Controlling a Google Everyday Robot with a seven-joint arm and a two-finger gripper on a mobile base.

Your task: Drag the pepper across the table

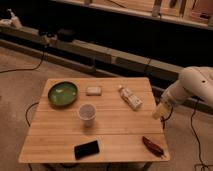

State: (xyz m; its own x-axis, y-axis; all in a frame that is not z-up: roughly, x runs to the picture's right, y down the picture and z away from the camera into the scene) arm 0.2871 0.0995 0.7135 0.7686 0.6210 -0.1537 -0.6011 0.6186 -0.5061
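At the table edge hangs the gripper, jaws apart, near tube and pepper.

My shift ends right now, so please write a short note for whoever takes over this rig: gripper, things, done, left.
Gripper: open, empty, hanging beside the table's right edge, not touching the pepper.
Pepper: lies near the front right corner of the table.
Phone: lies along the same front edge.
Done: nothing yet; the pepper is not contacted.
Left: bring the gripper down to the pepper and drag it across the table.
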